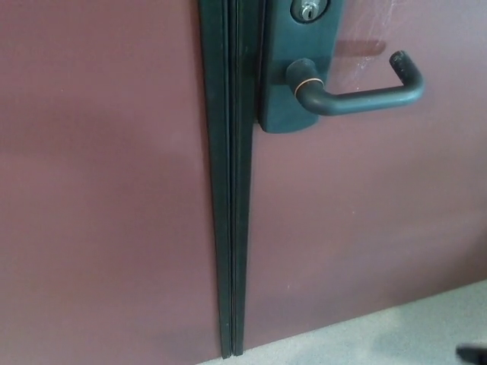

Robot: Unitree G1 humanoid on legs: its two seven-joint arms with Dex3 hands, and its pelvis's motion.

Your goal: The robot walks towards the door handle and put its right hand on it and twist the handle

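In the head view the door handle [365, 95], a dark lever, stands level at the upper right of the maroon door [365, 228], springing from the backplate [293, 76] just right of the black centre seam [232, 190], with the keyhole [307, 10] above its pivot. Only the dark tip of the right hand shows, at the lower right corner, so the hands' state cannot be told. The lever looks rigid, smooth and probably sprung; the right hand would best grip the straight bar near its upturned tip, far from the backplate, for leverage.

Maroon door panels [99, 190], dark centre seam [232, 228] (narrowing downward), pale speckled floor [380, 342]
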